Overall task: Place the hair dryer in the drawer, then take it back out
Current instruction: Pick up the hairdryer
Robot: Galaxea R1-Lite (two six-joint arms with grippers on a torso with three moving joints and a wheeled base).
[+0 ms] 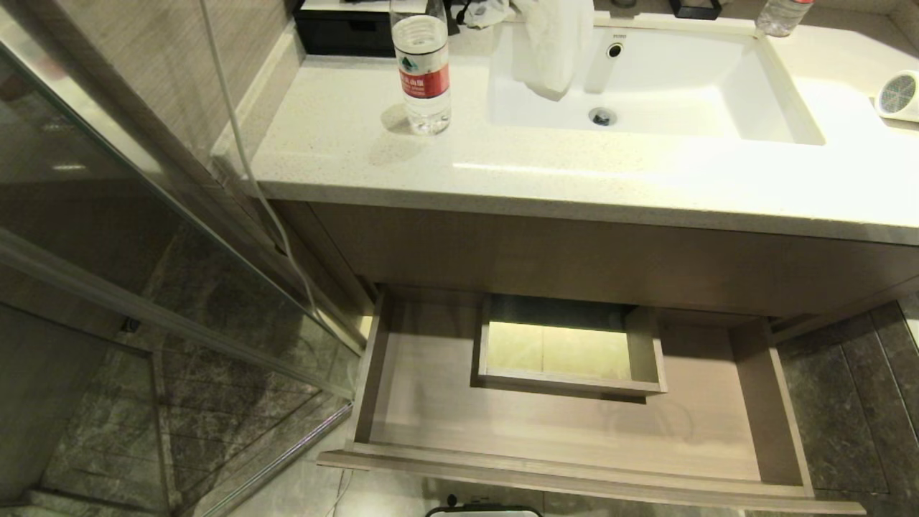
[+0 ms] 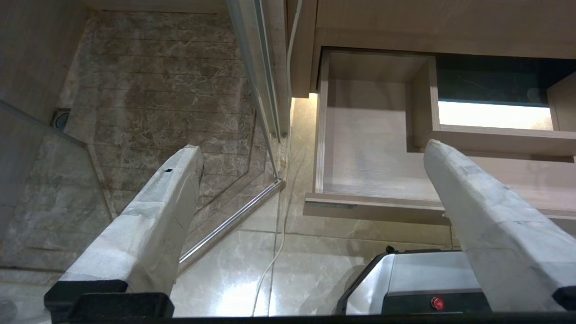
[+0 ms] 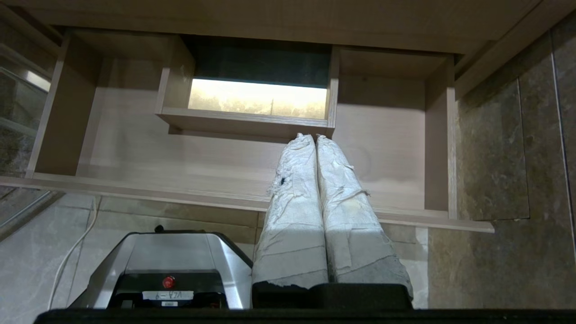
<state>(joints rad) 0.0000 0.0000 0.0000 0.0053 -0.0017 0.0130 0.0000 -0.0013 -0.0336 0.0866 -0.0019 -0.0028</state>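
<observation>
The drawer (image 1: 423, 402) under the vanity stands pulled out, with nothing lying in it around its boxed cutout (image 1: 571, 345). The white hair dryer (image 1: 899, 95) lies on the countertop at the far right edge of the head view, its round grey grille facing me. Neither arm shows in the head view. In the left wrist view my left gripper (image 2: 310, 150) hangs open above the floor by the drawer's (image 2: 360, 148) left front corner. In the right wrist view my right gripper (image 3: 315, 137) is shut on nothing, in front of the drawer (image 3: 135, 148).
A water bottle (image 1: 422, 66) stands on the countertop (image 1: 344, 143) left of the sink (image 1: 782, 93), where a white cloth (image 1: 553, 43) hangs. A glass shower door (image 1: 143, 237) and a white cable (image 1: 244, 158) are at the left. My base (image 2: 405, 283) sits below the drawer front.
</observation>
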